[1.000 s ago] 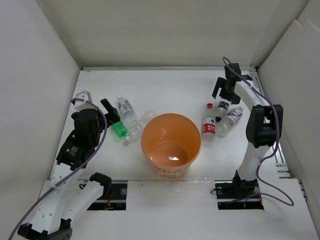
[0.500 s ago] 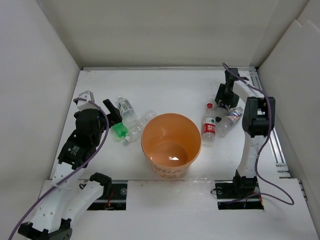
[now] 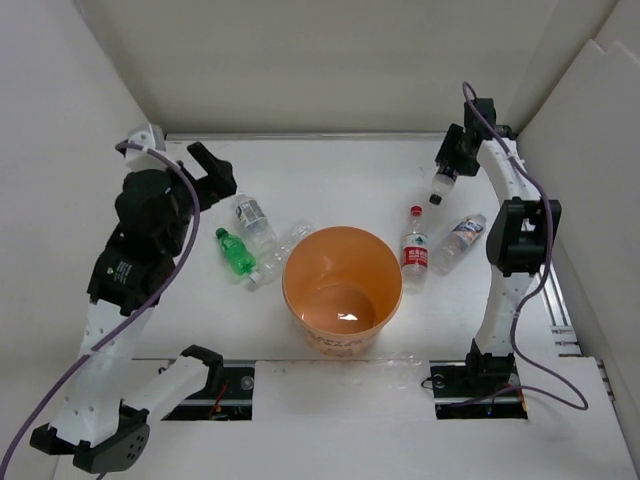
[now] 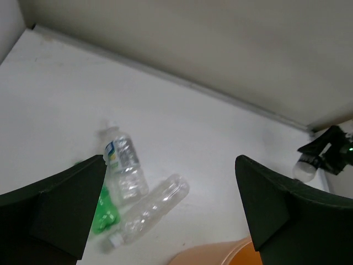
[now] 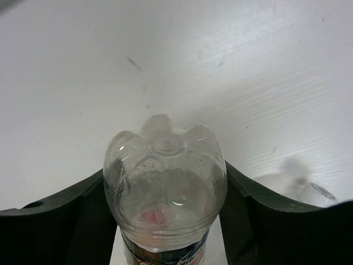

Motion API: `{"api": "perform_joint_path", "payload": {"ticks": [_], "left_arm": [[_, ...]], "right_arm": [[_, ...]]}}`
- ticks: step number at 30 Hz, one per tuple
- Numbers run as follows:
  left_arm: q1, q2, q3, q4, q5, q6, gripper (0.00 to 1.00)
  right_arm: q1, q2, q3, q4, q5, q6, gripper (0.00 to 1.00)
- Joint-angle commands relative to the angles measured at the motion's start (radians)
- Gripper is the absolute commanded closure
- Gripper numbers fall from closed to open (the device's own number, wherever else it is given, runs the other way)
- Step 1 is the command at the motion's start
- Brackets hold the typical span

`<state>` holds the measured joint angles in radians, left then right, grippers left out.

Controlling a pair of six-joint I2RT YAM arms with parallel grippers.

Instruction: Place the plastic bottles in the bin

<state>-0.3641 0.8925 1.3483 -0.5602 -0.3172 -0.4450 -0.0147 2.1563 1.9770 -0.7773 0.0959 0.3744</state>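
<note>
Held bottle point(image 5: 165, 187): clear, with a label band, its base turned toward the right wrist camera. It is wedged between the two dark fingers point(image 5: 60, 221) of the right gripper point(image 3: 452, 162), which press on both its sides, so the gripper is clamped on it. In the top view this bottle sits in the upper right of the frame, its black cap point(image 3: 435, 199) pointing down-frame from the gripper. Cannot tell whether the cap touches the table point(image 3: 340, 170). Two more bottles lie flat just below it in the frame. The red-capped bottle point(image 3: 415, 247) lies lengthwise with its cap up-frame, close against the right side of the bin point(image 3: 342, 232); contact not clear. The slanted bottle point(image 3: 460, 240) lies just right of that, angled up toward the right. The bin is orange, round and open-topped, and sits at the centre of the frame; no bottle shows inside it. Left of the bin is a cluster of three on the table. The plain bottle point(image 3: 280, 250) is nearest the rim and lies aslant. The labelled bottle point(image 3: 253, 222) is just up-frame of it. The green bottle point(image 3: 232, 252) is furthest left, close beside the other two. The left gripper point(image 3: 212, 170) is in the upper left of the frame, up-frame of the cluster and apart from it, its fingers point(image 4: 66, 204) spread wide with nothing between them. In the left wrist view the cluster shows in the lower left, the green bottle partly hidden behind the left finger. The bin's rim shows at the bottom edge, and the right gripper with its bottle is small at the far right.
</note>
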Motion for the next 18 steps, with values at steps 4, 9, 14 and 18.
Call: {"api": "perform_joint_path", "payload": {"ticks": [4, 9, 14, 18], "left_arm": [[0.007, 0.127, 0.255, 0.123, 0.327, 0.132, 0.00], [-0.019, 0.276, 0.328, 0.249, 0.757, 0.181, 0.00], [-0.019, 0.367, 0.341, 0.393, 1.056, 0.109, 0.00], [-0.019, 0.356, 0.218, 0.644, 1.257, -0.042, 0.00]], "right_arm": [[0.041, -0.295, 0.091, 0.048, -0.157, 0.038, 1.00], [0.134, -0.492, 0.043, 0.163, -0.339, 0.038, 1.00], [0.300, -0.618, 0.031, 0.308, -0.559, 0.109, 1.00], [0.438, -0.659, 0.031, 0.360, -0.549, 0.119, 1.00]]}}
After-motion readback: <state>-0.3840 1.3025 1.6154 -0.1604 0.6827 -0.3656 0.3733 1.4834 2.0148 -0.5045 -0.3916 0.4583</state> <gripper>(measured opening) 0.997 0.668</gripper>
